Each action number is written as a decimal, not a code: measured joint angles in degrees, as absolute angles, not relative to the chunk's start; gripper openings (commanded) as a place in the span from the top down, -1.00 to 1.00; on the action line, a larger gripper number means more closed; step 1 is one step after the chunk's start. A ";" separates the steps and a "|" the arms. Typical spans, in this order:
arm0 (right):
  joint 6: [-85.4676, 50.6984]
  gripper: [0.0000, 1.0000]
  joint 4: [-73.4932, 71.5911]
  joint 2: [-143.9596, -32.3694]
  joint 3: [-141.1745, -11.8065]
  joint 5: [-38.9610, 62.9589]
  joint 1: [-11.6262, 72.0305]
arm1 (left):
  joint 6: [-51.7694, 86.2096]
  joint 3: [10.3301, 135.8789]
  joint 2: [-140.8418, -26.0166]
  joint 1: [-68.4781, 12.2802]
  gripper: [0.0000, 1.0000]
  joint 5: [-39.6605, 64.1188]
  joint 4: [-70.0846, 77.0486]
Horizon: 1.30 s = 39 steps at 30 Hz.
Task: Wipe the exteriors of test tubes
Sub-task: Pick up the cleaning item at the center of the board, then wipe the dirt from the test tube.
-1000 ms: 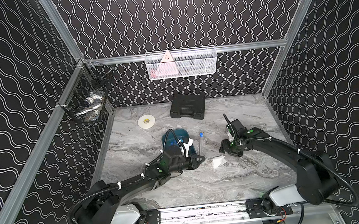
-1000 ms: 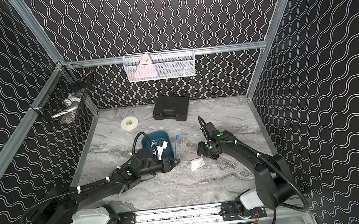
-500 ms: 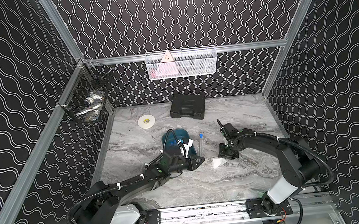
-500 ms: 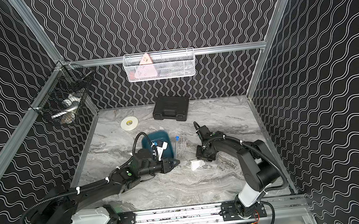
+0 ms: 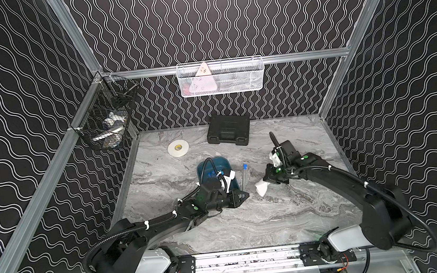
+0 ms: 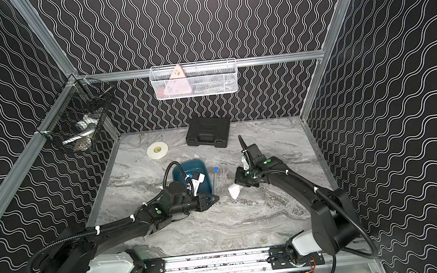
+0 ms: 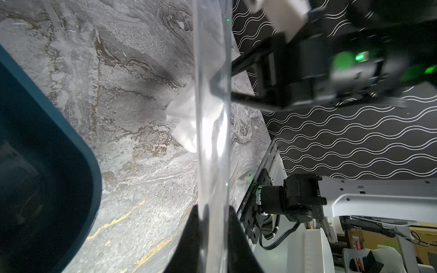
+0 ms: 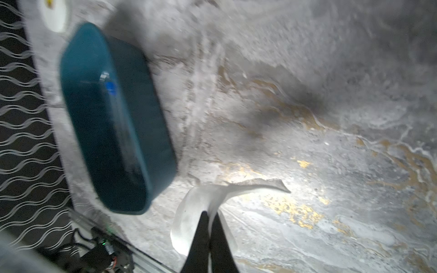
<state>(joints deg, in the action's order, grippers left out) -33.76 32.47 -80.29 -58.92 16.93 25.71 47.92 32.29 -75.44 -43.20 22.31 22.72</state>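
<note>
- A grey marbled worktop (image 5: 276,219) sits inside a booth with black, wavy-lined walls, seen from above, with two black robot arms reaching in from the near edge.
- The left fingers (image 5: 239,196) are closed on the lower end of a clear test tube (image 5: 244,178). The tube's blue cap (image 5: 245,165) points toward the back wall.
- The left wrist view shows the tube (image 7: 212,118) clamped between the two dark fingers (image 7: 186,248), running up across the view to the top edge.
- This tube is held just beside the right edge of a teal tray (image 5: 223,163), outside it.
- Blue caps of other test tubes (image 5: 211,174) show inside the tray, partly hidden by the left arm's cable.
- The right fingers (image 5: 268,178) are pressed together, pinching a crumpled white tissue (image 5: 261,188).
- The right wrist view shows the tissue (image 8: 196,208) drooping from the closed fingers (image 8: 201,236). Whether its lower end touches the worktop is unclear.
- In both top views the tissue (image 6: 233,191) is near the held tube (image 6: 214,182), on its right, and not touching it.
- A white tape roll (image 5: 178,148) and a black case (image 5: 227,130) lie toward the back.
- A white wire basket (image 5: 222,87) hangs on the back wall and a black wire basket (image 5: 105,127) on the left wall.
</note>
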 measured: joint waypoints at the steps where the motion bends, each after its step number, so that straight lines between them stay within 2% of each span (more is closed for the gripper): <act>1: -33.50 1.00 32.58 -79.00 -60.16 17.80 25.71 | 47.92 32.34 -75.70 -43.20 0.86 22.37 22.79; 8: -34.15 0.99 29.56 -73.10 -64.05 27.86 25.71 | 48.03 32.80 -77.47 -43.20 0.85 22.92 23.64; 14: -36.58 0.97 23.27 -72.99 -64.58 35.53 28.82 | 48.05 33.65 -78.54 -43.20 0.85 23.94 23.94; 21: -35.11 0.96 23.46 -76.40 -65.49 35.77 29.23 | 48.03 34.06 -78.54 -43.27 0.83 24.95 24.47; 31: -30.74 0.92 33.04 -76.42 -62.92 27.73 29.15 | 48.23 32.86 -77.01 -43.27 0.83 24.01 24.86; 39: -30.46 0.91 34.02 -77.62 -62.48 26.87 29.15 | 48.29 32.86 -77.08 -43.27 0.83 24.05 25.15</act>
